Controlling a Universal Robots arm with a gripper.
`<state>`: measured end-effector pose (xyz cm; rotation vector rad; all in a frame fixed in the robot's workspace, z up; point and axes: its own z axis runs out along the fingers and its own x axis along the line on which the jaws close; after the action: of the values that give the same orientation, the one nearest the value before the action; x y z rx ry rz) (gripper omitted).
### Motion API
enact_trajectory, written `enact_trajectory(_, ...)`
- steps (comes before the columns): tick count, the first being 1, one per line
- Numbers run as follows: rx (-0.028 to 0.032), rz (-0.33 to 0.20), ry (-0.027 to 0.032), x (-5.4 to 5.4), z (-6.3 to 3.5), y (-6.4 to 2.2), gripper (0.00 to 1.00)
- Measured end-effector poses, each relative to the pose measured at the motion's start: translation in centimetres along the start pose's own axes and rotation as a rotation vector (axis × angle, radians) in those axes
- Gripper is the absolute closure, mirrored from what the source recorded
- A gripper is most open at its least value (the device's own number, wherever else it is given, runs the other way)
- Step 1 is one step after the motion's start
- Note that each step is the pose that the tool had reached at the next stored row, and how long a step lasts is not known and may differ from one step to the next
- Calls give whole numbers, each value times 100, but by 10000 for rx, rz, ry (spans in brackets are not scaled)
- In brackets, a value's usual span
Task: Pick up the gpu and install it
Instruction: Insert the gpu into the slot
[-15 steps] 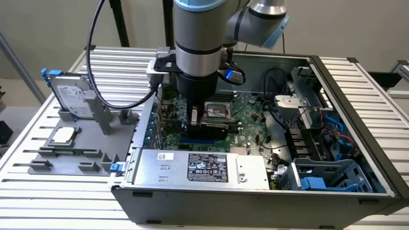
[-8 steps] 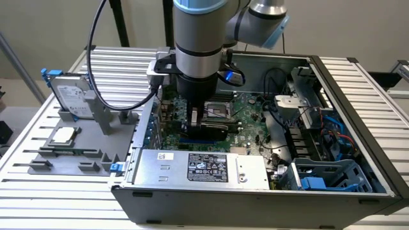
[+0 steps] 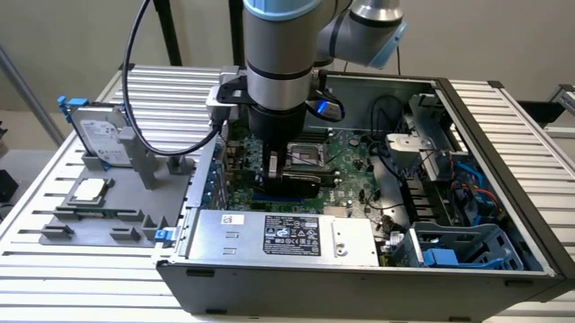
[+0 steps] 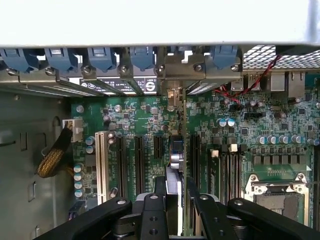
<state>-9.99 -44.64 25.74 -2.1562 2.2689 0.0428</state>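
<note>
Clamping the gpu (image 4: pixel 186 165) edge-on in the tool (image 4: pixel 175 200), hovering it right over the motherboard (image 4: pixel 140 120) slots inside the open PC case (image 3: pixel 359 276). Keeping it dead vertical and lined up, bracket toward the blue clips (image 4: pixel 102 56). Watching neighbouring slots, capacitors, CPU socket (image 4: pixel 277 192); hard drive (image 3: pixel 94 131) sitting outside on the surface.

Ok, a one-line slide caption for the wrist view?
Gripper holds the gpu edge-on above the expansion slots of the motherboard, its metal bracket toward the case's rear.
</note>
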Motion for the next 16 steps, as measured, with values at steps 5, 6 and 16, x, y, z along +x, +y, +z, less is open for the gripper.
enact_trajectory(5, 1, 1, 9, -7, 2, 0, 100)
enact_trajectory(6, 1, 1, 12, -8, 2, 0, 100)
enact_trajectory(16, 1, -30, 47, -21, 2, 1, 100)
